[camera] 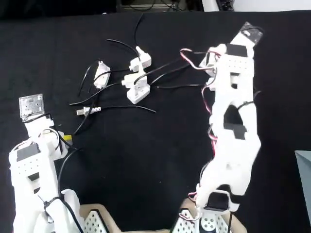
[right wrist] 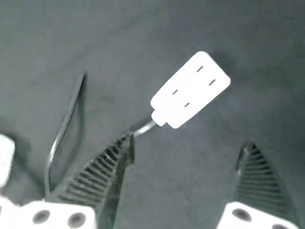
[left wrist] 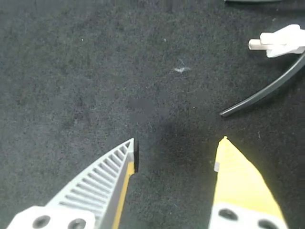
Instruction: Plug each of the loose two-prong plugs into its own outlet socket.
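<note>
The left gripper (left wrist: pixel 176 148) near a plug (left wrist: pixel 279 40) and the right gripper (right wrist: pixel 188 145) by a socket (right wrist: pixel 190 90) are both open and empty.

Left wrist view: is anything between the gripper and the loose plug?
Yes. A black cable lies on the cloth between the open left gripper and the plug, its cut end just ahead of the yellow finger. Nothing else visible is in the way.
</note>
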